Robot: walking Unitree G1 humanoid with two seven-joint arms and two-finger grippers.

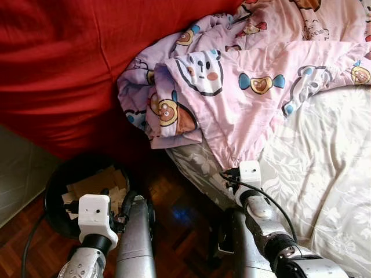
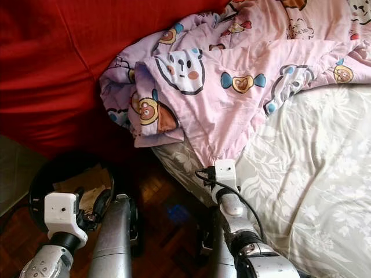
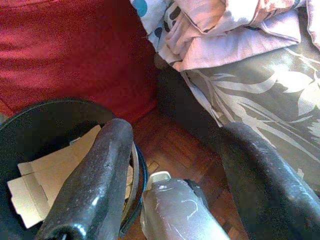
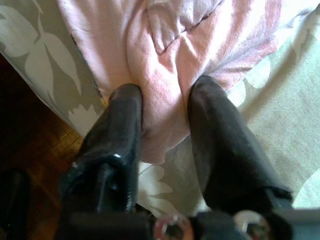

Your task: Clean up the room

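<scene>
The pink blanket point(image 1: 243, 87) with cartoon animals lies crumpled in the upper centre and upper right of the left eye view, on the bed point(image 1: 324, 174) that has a grey-white sheet with a leaf pattern. One corner of the blanket hangs down to a point near the bed edge, in the lower centre of the frame. The right hand point(image 4: 165, 125) is at this corner. In the right wrist view, its two black fingers point(image 4: 117, 135) stand on both sides of the pink cloth and pinch a fold of it, so the hand is grasping the blanket.

A large red cloth point(image 1: 69, 63) covers the upper left of the frame. Below it, in the lower left, a black round bin point(image 1: 58, 191) stands on the dark wooden floor point(image 1: 179, 214), with pieces of cardboard point(image 3: 45, 170) inside. The left hand point(image 3: 170, 165) is held up above the bin's edge, with fingers spread apart and nothing between them.
</scene>
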